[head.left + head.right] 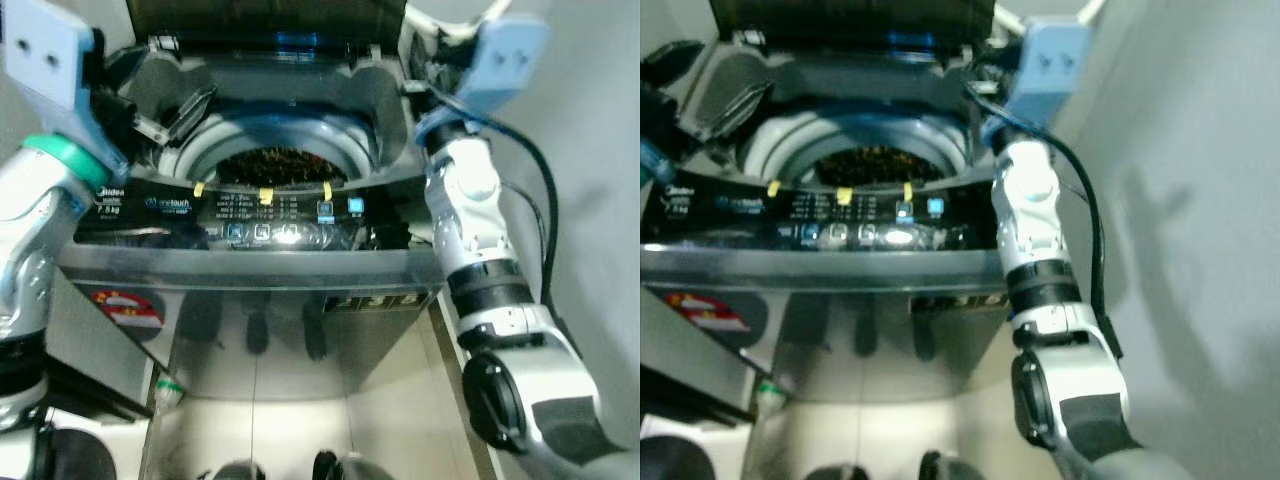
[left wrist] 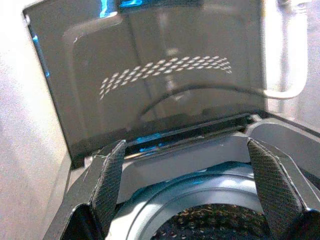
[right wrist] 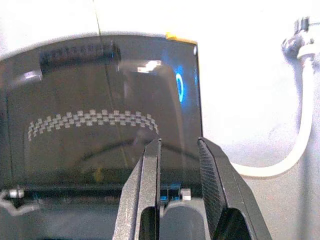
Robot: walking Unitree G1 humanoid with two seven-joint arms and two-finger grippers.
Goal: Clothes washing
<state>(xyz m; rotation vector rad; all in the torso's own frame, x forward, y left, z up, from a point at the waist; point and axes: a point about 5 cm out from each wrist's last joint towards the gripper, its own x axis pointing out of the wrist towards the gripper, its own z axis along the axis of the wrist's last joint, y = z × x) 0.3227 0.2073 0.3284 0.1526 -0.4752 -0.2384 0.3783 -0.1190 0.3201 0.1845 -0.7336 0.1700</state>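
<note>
Grey steel top-loading washing machine (image 1: 290,300) stands straight ahead of me, its dark tinted lid (image 2: 150,75) raised upright at the back. Dark patterned clothes (image 1: 282,164) lie inside the drum (image 1: 200,150), seen through the round opening. The black control panel (image 1: 250,215) runs along the front edge with yellow stickers and lit blue buttons. My left gripper (image 2: 185,185) sits at the machine's left rear corner above the tub rim, jaws spread wide, nothing between them. My right gripper (image 3: 180,185) is up at the right rear corner, pointed at the raised lid, fingers (image 3: 147,190) close together with a narrow gap, holding nothing. A white hose (image 3: 295,145) curves down the wall beside the lid. A green-capped bottle (image 1: 167,392) stands on the floor by the machine's left foot.
</note>
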